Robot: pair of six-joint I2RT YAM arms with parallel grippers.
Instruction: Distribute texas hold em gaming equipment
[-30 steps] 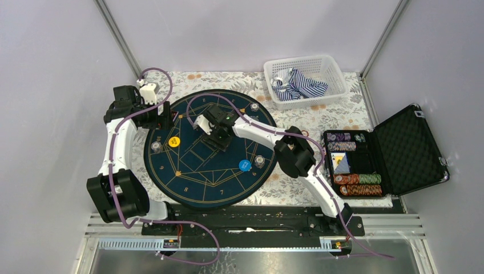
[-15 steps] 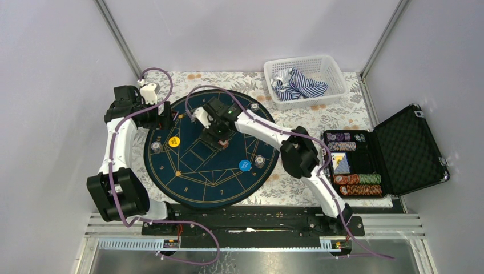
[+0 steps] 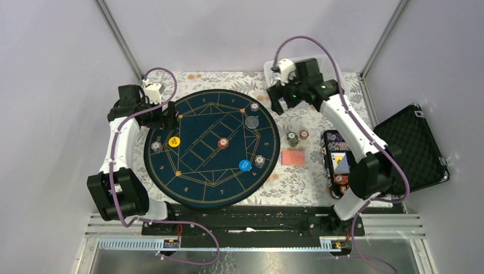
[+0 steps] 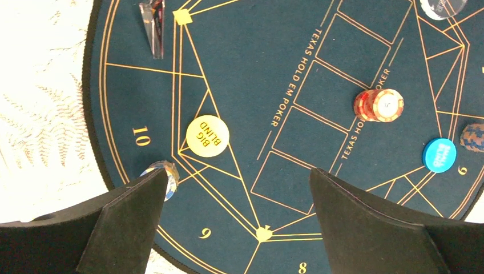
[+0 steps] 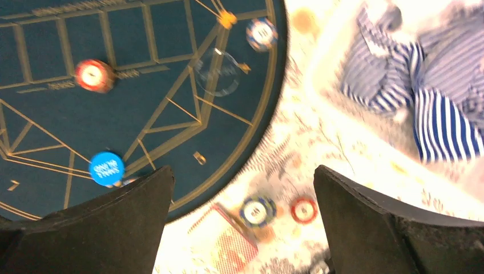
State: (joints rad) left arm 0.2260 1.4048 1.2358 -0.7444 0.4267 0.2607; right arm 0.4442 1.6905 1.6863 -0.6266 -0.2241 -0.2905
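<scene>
A short red-and-white chip stack [image 3: 222, 142] stands alone at the middle of the navy mat [image 3: 194, 182]. An orange disc [image 3: 174, 141] and a blue disc [image 3: 244, 165] lie on the mat, with small chip stacks [image 3: 156, 146] near its rim. Right of the mat, two chip stacks [image 3: 292, 138] and a pile of red-backed cards [image 3: 293, 157] rest on the cloth. My right gripper [image 3: 278, 103] hangs open and empty by the basket's front left corner, above the cloth [image 5: 242, 168]. Over the mat's left edge my left gripper [image 3: 167, 116] is open, holding nothing [image 4: 238, 171].
A white basket [image 3: 331, 85] with striped cloth [image 5: 422, 85] stands at the back right, partly behind the right arm. An open black case [image 3: 408, 148] with more chips and cards sits at the right edge. A clear round disc [image 3: 251, 121] lies on the mat.
My right gripper opened, left the red chip stack on the mat's middle and swung away to the back right beside the basket. The left arm barely moved.
</scene>
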